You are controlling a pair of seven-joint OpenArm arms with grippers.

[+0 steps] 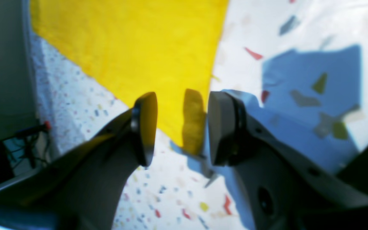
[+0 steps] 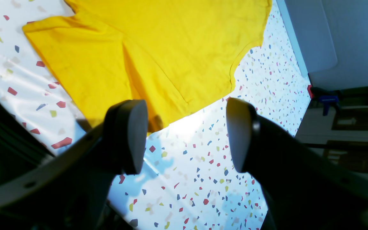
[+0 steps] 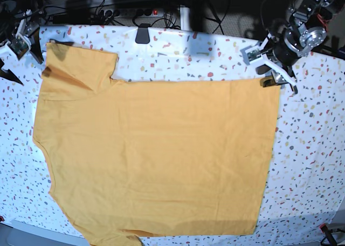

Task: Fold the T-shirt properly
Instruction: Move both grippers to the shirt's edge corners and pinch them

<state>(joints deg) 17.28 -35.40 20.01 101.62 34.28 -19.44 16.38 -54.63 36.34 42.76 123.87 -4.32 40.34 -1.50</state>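
The T-shirt (image 3: 156, 159) is plain orange-yellow and lies spread flat, sleeves to the left and hem to the right in the base view. My left gripper (image 3: 277, 80) stands open at the hem's far right corner. In the left wrist view that corner of the T-shirt (image 1: 133, 41) shows in the gap of the gripper (image 1: 182, 127), with nothing pinched. My right gripper (image 3: 24, 62) is open at the far left, beside the upper sleeve. In the right wrist view the sleeve of the T-shirt (image 2: 158, 48) ends just beyond the open gripper (image 2: 184, 137), near its left finger (image 2: 129, 137).
A white tablecloth (image 3: 312, 149) with coloured specks covers the table. A black clamp (image 3: 143, 34) grips the far edge, with cables and a power strip (image 3: 135, 11) behind it. A red clamp (image 3: 326, 230) sits at the near right corner.
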